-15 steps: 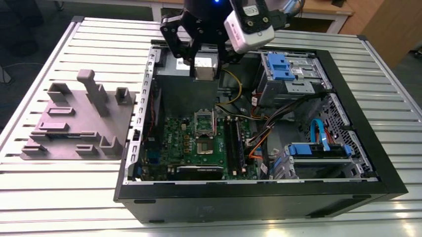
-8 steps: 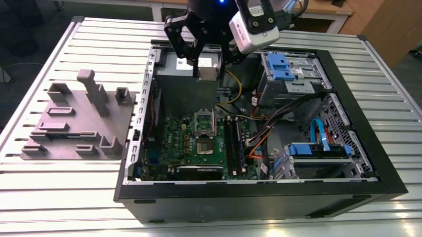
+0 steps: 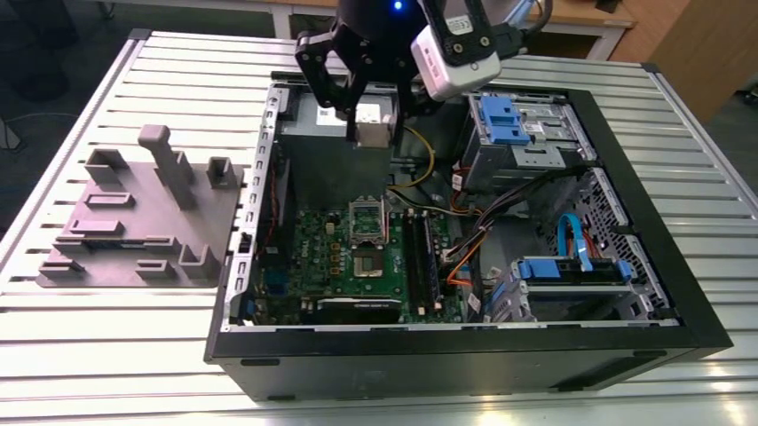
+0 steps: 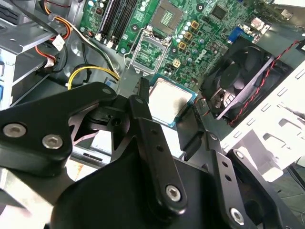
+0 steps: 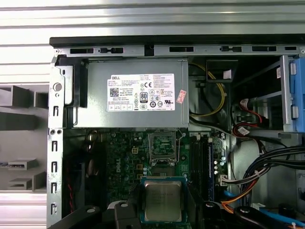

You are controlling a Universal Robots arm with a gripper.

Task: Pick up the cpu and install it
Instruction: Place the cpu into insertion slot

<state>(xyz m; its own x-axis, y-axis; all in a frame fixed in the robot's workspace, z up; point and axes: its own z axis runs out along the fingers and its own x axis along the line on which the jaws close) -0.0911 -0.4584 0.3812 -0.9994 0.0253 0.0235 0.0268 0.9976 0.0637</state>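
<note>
One cpu (image 3: pixel 372 134) hangs in the one pincer (image 3: pixel 369 114), which is clamped on it by two opposite edges, up in the air over the open computer case (image 3: pixel 474 342). In the second wrist view the cpu (image 4: pixel 170 99) is a flat square with a dull silver metal lid and a thin blue-green rim, and the two black, hard-edged fingers (image 4: pixel 143 102) press on either side of it. In the first wrist view the chip (image 5: pixel 163 200) sits between the same two fingers, lid facing the camera.

Inside the case lies one green motherboard (image 3: pixel 343 275), crowded with small parts. It carries one square socket (image 4: pixel 167 17), uncovered, with its wire-and-metal frame swung up beside it. One grey sheet-metal power supply (image 5: pixel 95 98) with a white label fills one end of the case. One black round-bladed fan (image 4: pixel 237 78) has a twisted red and black wire across it. Two blue plastic drive brackets (image 3: pixel 509 120) (image 3: pixel 577 269) stand on the exterior view's right.

The case rests on one ribbed aluminium counter (image 3: pixel 106 355). On the exterior view's left lies one matt grey fixture plate (image 3: pixel 154 213) studded with several upright blocks and low slots.
</note>
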